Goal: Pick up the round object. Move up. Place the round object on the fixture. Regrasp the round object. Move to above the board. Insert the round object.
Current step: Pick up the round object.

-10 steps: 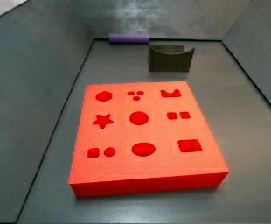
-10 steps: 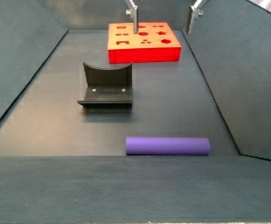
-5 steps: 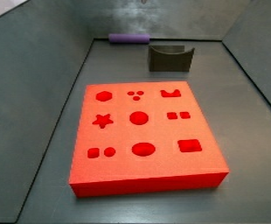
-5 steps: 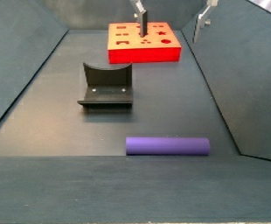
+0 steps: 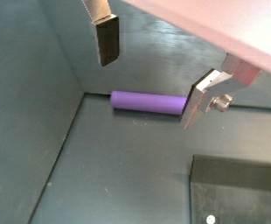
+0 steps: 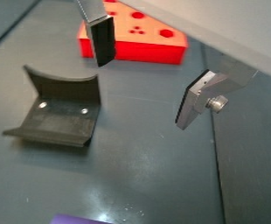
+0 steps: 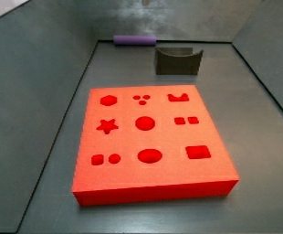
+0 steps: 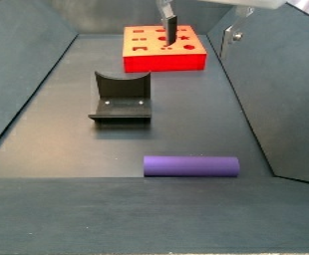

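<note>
- Wrist view: the smooth purple cylindrical peg (image 5: pixel 148 103) lies flat on the dark matte floor (image 5: pixel 114 175), close to a grey side wall. The gripper (image 5: pixel 149 77) hangs above it with its flat silver fingers (image 5: pixel 107 39) spread wide and nothing between them. A corner of the dark grey-olive fixture (image 5: pixel 240 192) is cut off at the frame edge.
- Wrist view: the fixture (image 6: pixel 55 118) shows a curved upright back on a flat base plate with two small pale spots. The orange-red board (image 6: pixel 135 35) is partly hidden behind one finger; only round cut-outs are visible. A sliver of the peg (image 6: pixel 82 220) shows at the frame edge.
- Side view: the board (image 7: pixel 151 142) fills the foreground, with star, circle and square holes. The fixture (image 7: pixel 177 60) and the peg (image 7: pixel 134 40) lie beyond it, near each other but apart. The gripper is out of frame.
- Side view: the peg (image 8: pixel 190 165) lies nearest, well apart from the fixture (image 8: pixel 120 101); the board (image 8: pixel 162 49) stands farthest. Only the fingertips (image 8: pixel 169 21) of the gripper (image 8: pixel 201 26) enter at the top, open, above the floor between the peg and the board.
</note>
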